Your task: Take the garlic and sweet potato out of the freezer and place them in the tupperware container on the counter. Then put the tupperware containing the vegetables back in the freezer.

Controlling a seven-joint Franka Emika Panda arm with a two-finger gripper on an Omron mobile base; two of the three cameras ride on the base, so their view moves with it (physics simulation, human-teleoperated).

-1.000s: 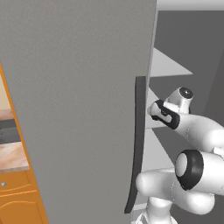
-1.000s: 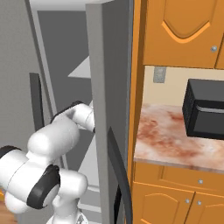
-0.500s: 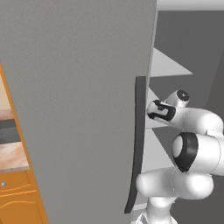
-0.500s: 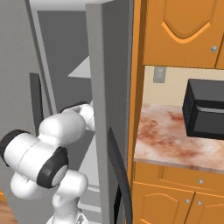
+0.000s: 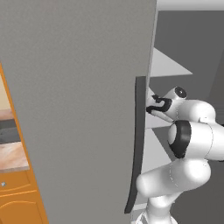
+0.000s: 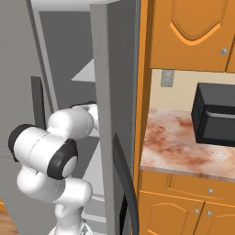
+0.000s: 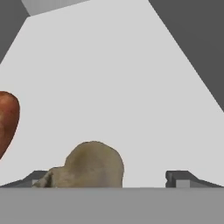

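Note:
The freezer point(image 5: 78, 100) stands with its doors open, and my arm reaches in over a grey inner shelf point(image 7: 113, 87). On that shelf lies the garlic point(image 7: 89, 166), a tan lump close in front of the hand. My gripper point(image 7: 109, 179) is open; the garlic sits between the fingertips point(image 7: 183, 178), nearer the left one. The sweet potato point(image 7: 6, 122), orange-red, lies on the same shelf at the left edge of the hand view, partly cut off. From the left base view my hand point(image 5: 158, 105) is just behind the door's edge. The tupperware container is out of view.
A long dark handle point(image 5: 138, 144) runs down the left door. The right door point(image 6: 114, 114) with its own handle point(image 6: 126, 183) stands between my arm and the marbled counter point(image 6: 179, 147). A black microwave point(image 6: 215, 114) sits on the counter under orange cabinets point(image 6: 188, 32).
My elbow has swung up and toward the doors, and the hand has pushed a little further into the freezer.

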